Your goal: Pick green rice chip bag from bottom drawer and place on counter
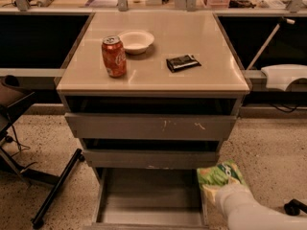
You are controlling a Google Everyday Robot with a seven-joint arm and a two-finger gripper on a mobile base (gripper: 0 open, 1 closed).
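Observation:
The green rice chip bag (219, 176) hangs at the right side of the open bottom drawer (144, 195), over its right wall and above the speckled floor. My gripper (225, 195) comes in from the lower right on a white arm and is shut on the bag's lower end; the bag hides the fingers. The drawer's grey floor is bare. The beige counter (192, 37) is the cabinet top, well above the bag.
On the counter stand an orange soda can (113, 56), a white bowl (136, 41) and a flat black packet (182, 63). The two upper drawers stick out slightly. A black stand leg (55, 188) lies at the left and a white object (285, 75) at the right.

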